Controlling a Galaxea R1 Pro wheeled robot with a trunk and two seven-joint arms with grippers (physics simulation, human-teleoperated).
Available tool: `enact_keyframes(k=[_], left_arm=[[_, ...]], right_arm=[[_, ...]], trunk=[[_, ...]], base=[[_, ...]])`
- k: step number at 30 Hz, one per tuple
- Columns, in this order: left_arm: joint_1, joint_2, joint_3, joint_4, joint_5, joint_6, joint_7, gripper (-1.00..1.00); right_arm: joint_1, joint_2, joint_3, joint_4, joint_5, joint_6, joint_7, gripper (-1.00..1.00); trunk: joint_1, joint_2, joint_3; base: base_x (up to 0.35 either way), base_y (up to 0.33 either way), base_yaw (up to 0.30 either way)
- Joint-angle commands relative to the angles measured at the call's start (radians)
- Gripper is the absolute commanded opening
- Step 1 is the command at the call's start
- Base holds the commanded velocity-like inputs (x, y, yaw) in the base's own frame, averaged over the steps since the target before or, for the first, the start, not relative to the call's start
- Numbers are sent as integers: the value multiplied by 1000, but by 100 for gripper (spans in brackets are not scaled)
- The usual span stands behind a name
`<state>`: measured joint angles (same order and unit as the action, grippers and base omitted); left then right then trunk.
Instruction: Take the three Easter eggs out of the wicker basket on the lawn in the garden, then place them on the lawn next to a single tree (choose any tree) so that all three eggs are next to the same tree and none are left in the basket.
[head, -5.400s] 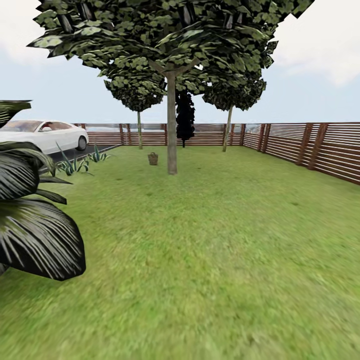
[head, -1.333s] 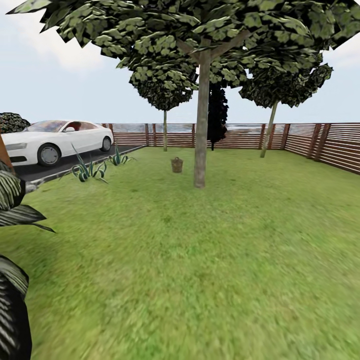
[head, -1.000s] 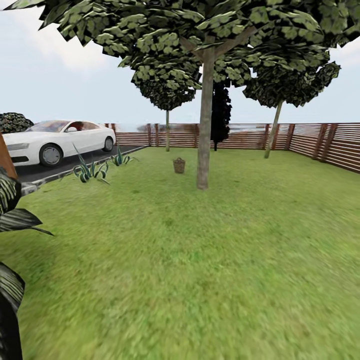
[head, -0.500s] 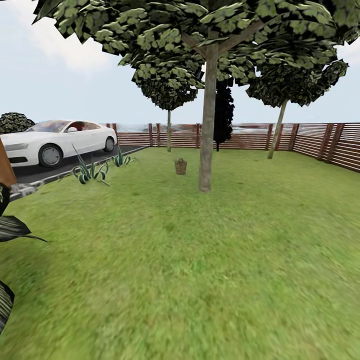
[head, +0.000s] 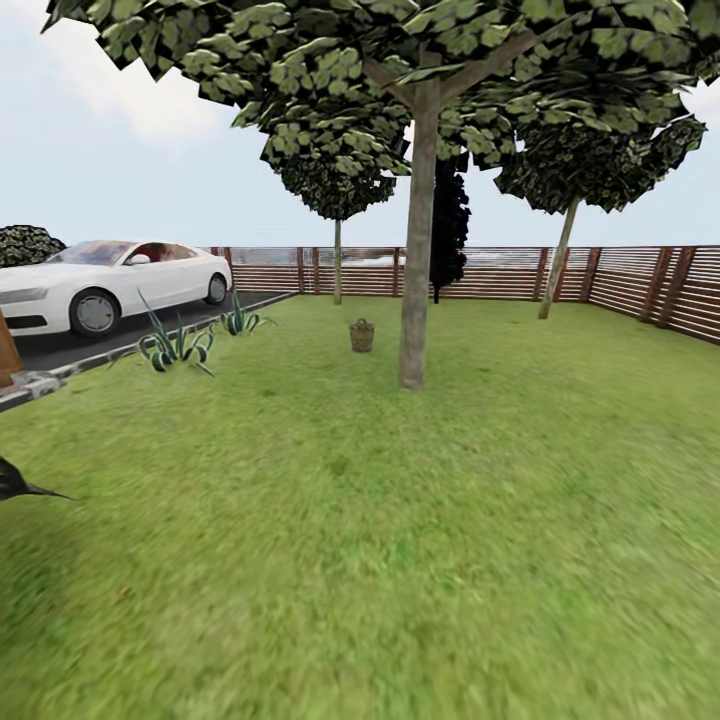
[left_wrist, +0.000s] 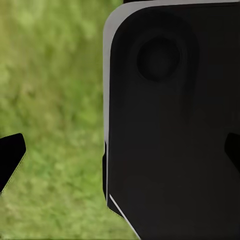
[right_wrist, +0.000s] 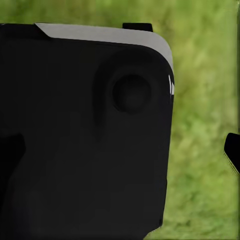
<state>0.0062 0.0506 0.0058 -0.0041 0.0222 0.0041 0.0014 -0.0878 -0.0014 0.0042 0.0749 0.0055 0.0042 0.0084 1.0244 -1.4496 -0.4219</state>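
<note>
The wicker basket (head: 362, 335) stands far off on the lawn (head: 400, 520), small and brown, just left of the tree (head: 417, 300) with the thick pale trunk. The Easter eggs are hidden at this distance. In the left wrist view my left gripper (left_wrist: 121, 155) is open over grass, with one dark fingertip (left_wrist: 10, 160) at each side edge and a black body panel (left_wrist: 170, 120) behind it. My right gripper (right_wrist: 121, 150) is open too, one fingertip (right_wrist: 232, 150) showing against grass. Both are empty.
A white car (head: 100, 280) is parked on the dark drive at the left, with spiky plants (head: 175, 345) along the lawn's edge. A brown slatted fence (head: 640, 290) runs along the back and right. Two thin-trunked trees (head: 556, 270) and a dark conifer (head: 448, 230) stand near the fence.
The head view has advanced across the lawn, so the basket and the tree show slightly larger. The big dark leafy plant at the left has slid almost out of the picture.
</note>
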Motion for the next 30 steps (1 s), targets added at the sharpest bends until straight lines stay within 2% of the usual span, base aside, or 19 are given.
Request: enact_keyframes(k=[1, 6, 14, 30], left_arm=[[0, 0, 0, 0, 3, 0, 0, 100], [0, 0, 0, 0, 2, 1, 0, 100], [0, 0, 0, 0, 2, 1, 0, 100], [0, 1, 0, 0, 2, 1, -1, 100]], right_arm=[[-1, 0, 0, 2, 1, 0, 1, 100], [-1, 0, 0, 2, 0, 0, 1, 100], [-1, 0, 0, 2, 0, 0, 2, 100], [-1, 0, 0, 2, 0, 0, 2, 100]], trunk=[[1, 0, -1], [1, 0, -1], [1, 0, -1], [1, 0, -1]], base=[[339, 0, 0], [340, 0, 8], [341, 0, 153], [341, 0, -15]])
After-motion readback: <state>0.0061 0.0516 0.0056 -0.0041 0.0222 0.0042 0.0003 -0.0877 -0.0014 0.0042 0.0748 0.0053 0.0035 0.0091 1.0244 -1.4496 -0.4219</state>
